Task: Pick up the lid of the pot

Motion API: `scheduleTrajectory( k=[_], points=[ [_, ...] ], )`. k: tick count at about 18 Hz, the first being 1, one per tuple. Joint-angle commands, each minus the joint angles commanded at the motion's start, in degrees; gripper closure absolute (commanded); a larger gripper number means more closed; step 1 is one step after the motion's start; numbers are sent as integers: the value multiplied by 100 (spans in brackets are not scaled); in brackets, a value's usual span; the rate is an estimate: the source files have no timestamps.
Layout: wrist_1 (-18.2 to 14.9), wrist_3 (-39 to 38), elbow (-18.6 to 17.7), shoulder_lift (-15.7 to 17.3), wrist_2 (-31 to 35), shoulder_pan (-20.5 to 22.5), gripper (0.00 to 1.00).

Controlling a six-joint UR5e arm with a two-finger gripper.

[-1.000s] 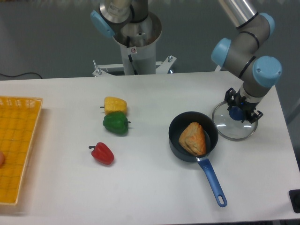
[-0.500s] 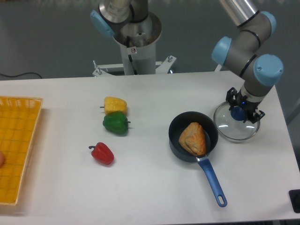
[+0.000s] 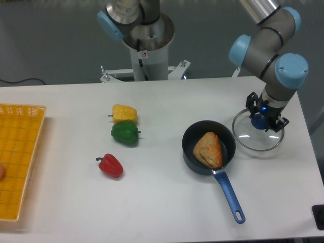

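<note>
So, hidden stuff first: the end effector (image 3: 266, 113) comes in from the upper right and covers part of the pot lid (image 3: 249, 142), mostly the far side and bits around the knob. The arm behind it runs out of the picture at the top. The lid's clear, so its rim is way easier to pick out than the middle, and honestly I can't tell from this angle how much gap there is under it. A dark thing (image 3: 319, 214) is chopped off by the right edge, no idea what it is. The orange crate (image 3: 16, 167) on the left is cut off too.

As for the lid itself: round, see-through, thin rim, with a blue knob (image 3: 259, 122) in the middle. The end effector has its fingers pinched in on that knob, one either side. The lid is on the right side of the view, just beside the black pot (image 3: 190, 161), and I can't say if the two touch. The pot has a brown lump (image 3: 208, 150) of food in it and a long blue handle (image 3: 230, 197) pointing toward the near edge of the counter (image 3: 147, 207).
</note>
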Motion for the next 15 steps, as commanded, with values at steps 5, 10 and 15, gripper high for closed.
scheduleTrajectory(
  k=[5,10,15],
  points=[
    [0,18,0,44,9,0,40],
    [0,18,-9,44,0,0,40],
    [0,18,-9,62,0,26,40]
  ],
)
